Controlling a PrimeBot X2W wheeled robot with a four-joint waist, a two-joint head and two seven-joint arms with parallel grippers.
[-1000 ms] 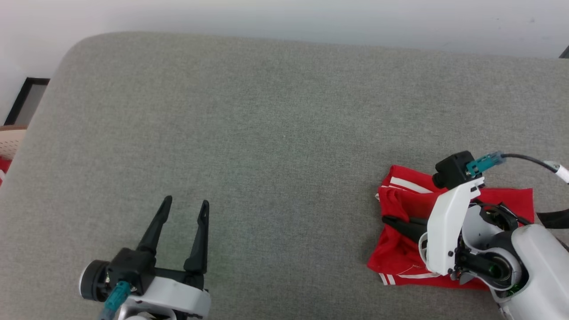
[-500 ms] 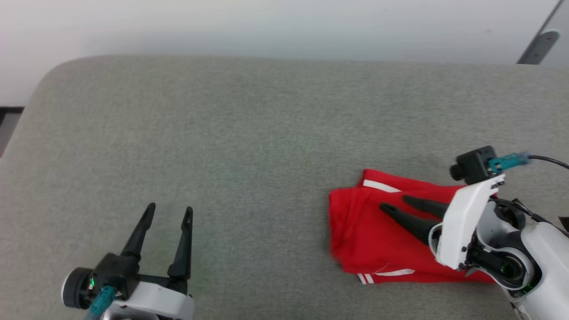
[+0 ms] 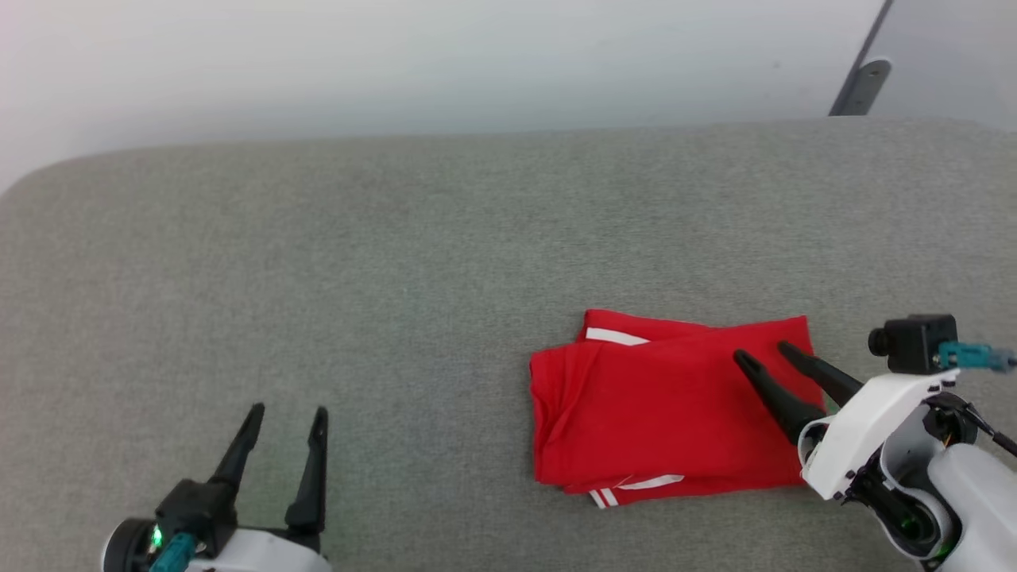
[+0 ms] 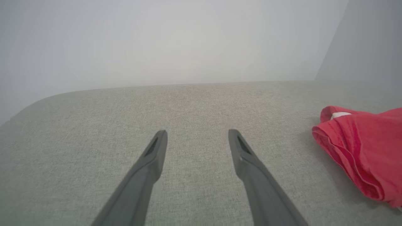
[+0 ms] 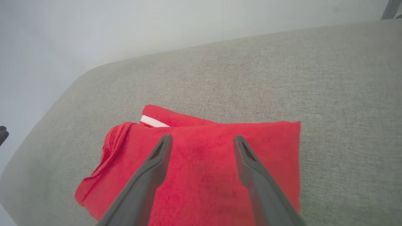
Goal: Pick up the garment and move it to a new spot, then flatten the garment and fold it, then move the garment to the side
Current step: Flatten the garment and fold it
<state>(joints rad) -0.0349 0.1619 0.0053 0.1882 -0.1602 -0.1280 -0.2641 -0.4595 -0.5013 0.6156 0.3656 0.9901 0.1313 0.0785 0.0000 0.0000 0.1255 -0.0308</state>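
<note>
**Fingers (image 5: 147, 179) open, nothing held: status of the fold-and-place job**

1. Right side. The two fingers of my right gripper (image 3: 761, 350) stand spread apart. Red cloth shows in the gap between them, but nothing is pinched. The tips sit over the right part of the shirt (image 3: 667, 413). I cannot tell whether they touch the cloth or hang just above it.

2. Left side. My left gripper (image 3: 288, 409) is also spread wide and holds nothing. It points across the bare grey cushion (image 3: 357, 262), well apart from the shirt.

3. Position of the shirt. The shirt lies flat on the cushion, on my right-hand half, clear of every edge I can see. It forms a compact, roughly rectangular packet in several layers. A white band (image 3: 616, 337) shows at its far edge and a short striped trim at its near edge. The layered edge facing my left gripper is rounded and slightly loose; the opposite edge is straight.

4. Progress, as I judge it:
   - Pick-up and relocation: done.
   - Flattening and folding: done; the packet is tidy, apart from the loose left edge.
   - Moving to the side: likely done, since the packet rests on the right and neither gripper holds it.

5. Remaining: I judge that only lifting my right gripper clear is left, without dragging the top layer.
</note>
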